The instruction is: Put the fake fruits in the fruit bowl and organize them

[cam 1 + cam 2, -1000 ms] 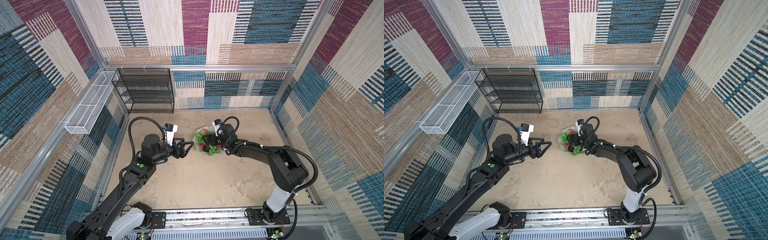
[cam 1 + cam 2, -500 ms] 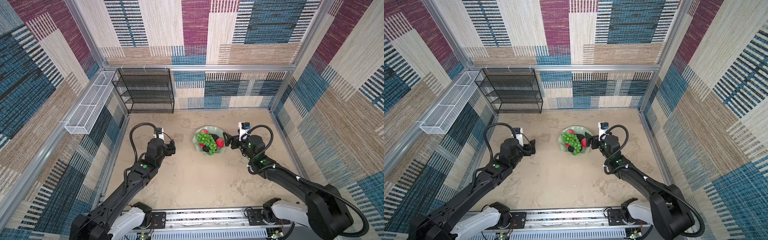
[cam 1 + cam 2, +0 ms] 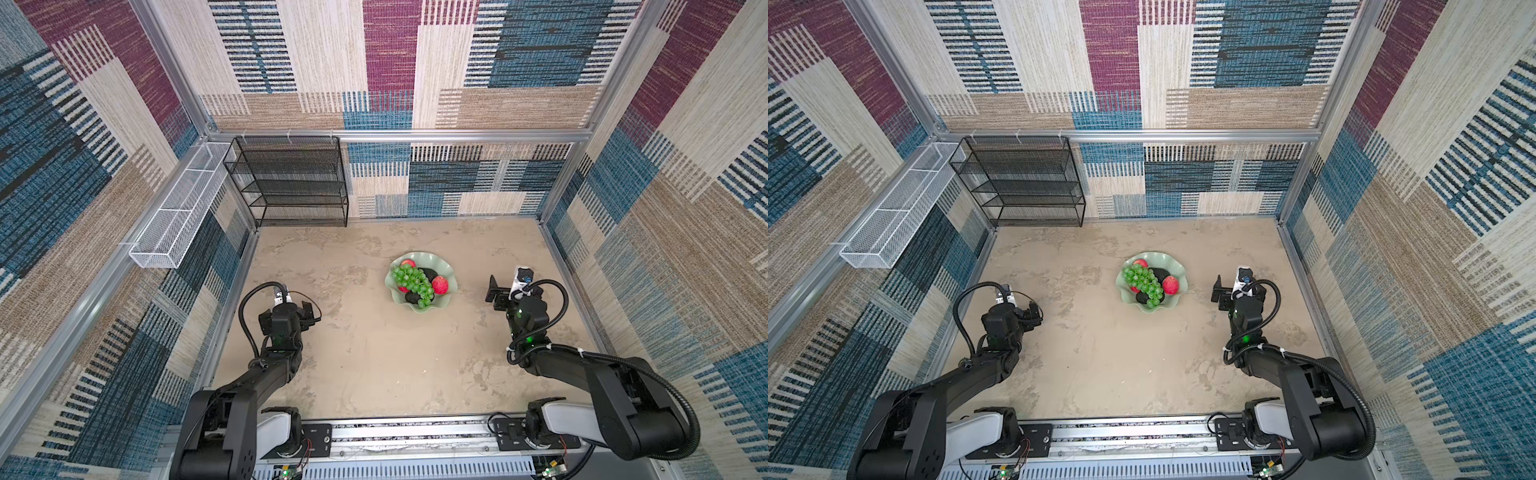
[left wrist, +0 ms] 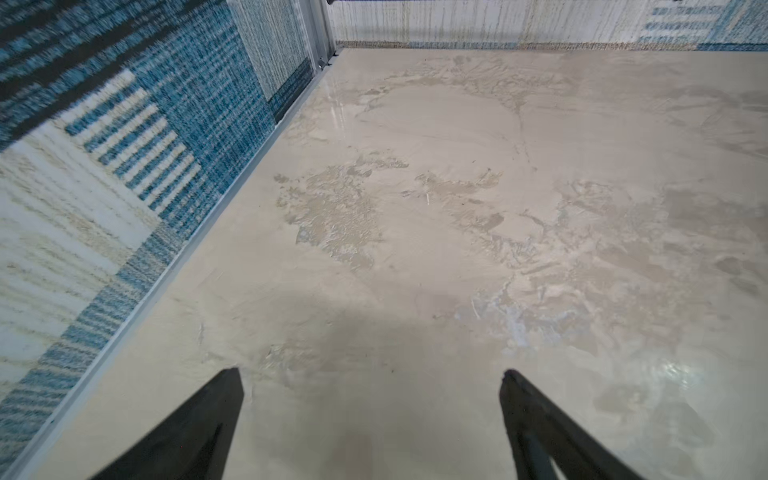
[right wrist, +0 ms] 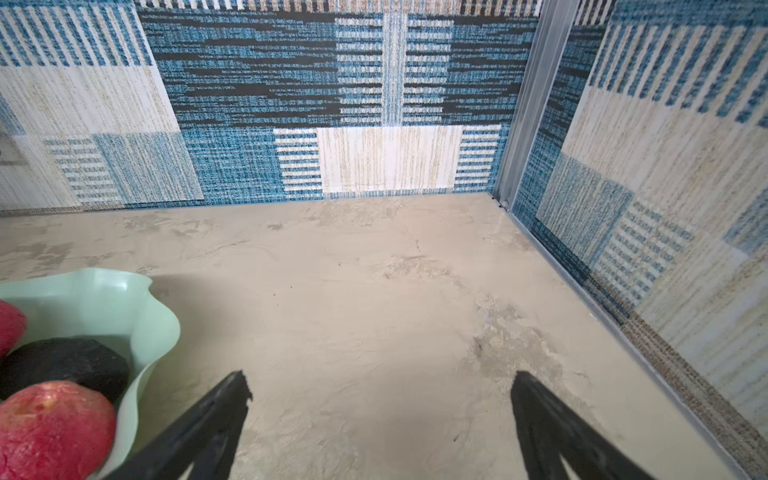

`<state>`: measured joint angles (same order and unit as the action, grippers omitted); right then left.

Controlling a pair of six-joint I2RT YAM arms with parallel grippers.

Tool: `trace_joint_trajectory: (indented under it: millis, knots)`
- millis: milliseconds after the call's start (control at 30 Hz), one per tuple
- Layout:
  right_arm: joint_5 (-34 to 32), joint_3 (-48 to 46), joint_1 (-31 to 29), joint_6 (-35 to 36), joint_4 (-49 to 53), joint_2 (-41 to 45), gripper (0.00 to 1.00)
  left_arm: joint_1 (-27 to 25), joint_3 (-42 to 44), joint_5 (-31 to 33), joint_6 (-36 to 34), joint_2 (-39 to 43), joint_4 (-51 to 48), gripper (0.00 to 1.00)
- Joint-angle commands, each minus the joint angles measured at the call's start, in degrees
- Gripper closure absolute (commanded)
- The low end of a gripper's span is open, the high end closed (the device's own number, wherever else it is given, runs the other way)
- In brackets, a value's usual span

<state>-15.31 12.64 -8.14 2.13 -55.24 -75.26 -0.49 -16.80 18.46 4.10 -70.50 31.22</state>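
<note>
fruit bowl: shallow, glossy pale mint-green thing (image 3: 444, 266) (image 3: 1174, 266) with a wavy scalloped rim, seen in both top views; the right wrist view catches one curled edge of it (image 5: 104, 299)
where the bowl is: on the table (image 3: 374, 353), near the right gripper (image 3: 494, 291) (image 3: 1219, 291) on its inner side, small gap between them, not touching; well apart from the left gripper (image 3: 308, 313) (image 3: 1034, 312), with bare table between
grapes: long bunch of shiny see-through green ones (image 3: 413, 282) (image 3: 1144, 282), draped diagonally across the middle of the bowl on top of the other fruit
apples: red-pink; one (image 3: 439, 284) on the side of the bowl nearest the right gripper, one (image 3: 408, 263) at the far rim, and a red sliver (image 3: 401, 289) poking out from under the grapes
avocados: dark, bumpy, pretty much black; one (image 3: 428, 274) next to the grapes, one (image 3: 412, 297) at the near edge
left gripper: fingers spread wide in its wrist view (image 4: 372, 376), nothing between them, just table below
right gripper: also wide apart (image 5: 380, 378), holding nothing, pointed past the bowl toward the back corner
</note>
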Motion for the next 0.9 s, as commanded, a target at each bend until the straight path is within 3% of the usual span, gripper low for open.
trace_joint_trajectory:
  millis: [0,100,133,167,200,267,300,333,400,867]
  knots:
    - [3.9,-2.8,1.7,2.6,-15.1,-3.1,0.00,1.3,-1.4,-5.9,0.2,-5.1,14.2,0.01]
    - [5.7,-4.4,2.4,3.1,-24.4,-10.0,0.00,1.8,-1.7,-8.3,-1.3,-17.4,26.3,0.01]
    - [7.1,-3.5,3.4,2.4,-23.2,-10.4,0.00,1.7,-2.9,-9.1,-2.2,-18.6,27.2,0.01]
    - [10.4,-1.5,5.3,1.0,-17.4,-9.5,0.00,1.7,-6.1,-10.1,-1.2,-15.7,15.9,0.01]
    - [12.9,-1.1,6.7,0.2,-18.2,-11.3,0.00,1.7,-7.9,-8.7,-1.0,-16.4,12.0,0.01]
    - [14.6,-1.0,7.6,-0.4,-20.4,-13.3,0.00,1.2,-6.2,-8.1,-1.7,-17.5,18.5,0.01]
    - [15.4,-0.4,8.1,-0.6,-16.9,-12.3,0.00,1.2,-6.9,-7.4,-1.0,-17.0,15.5,0.01]
    - [15.4,-0.9,8.1,-0.6,-20.8,-13.8,0.00,1.1,-6.9,-7.2,-1.2,-17.0,15.4,0.01]
    - [15.2,-0.6,8.1,-0.8,-18.0,-12.6,0.00,1.1,-5.6,-7.9,-1.7,-17.3,19.0,0.01]
    - [14.9,-0.6,8.1,-0.9,-18.5,-12.8,0.00,1.2,-6.7,-8.9,-2.1,-17.6,17.2,0.01]
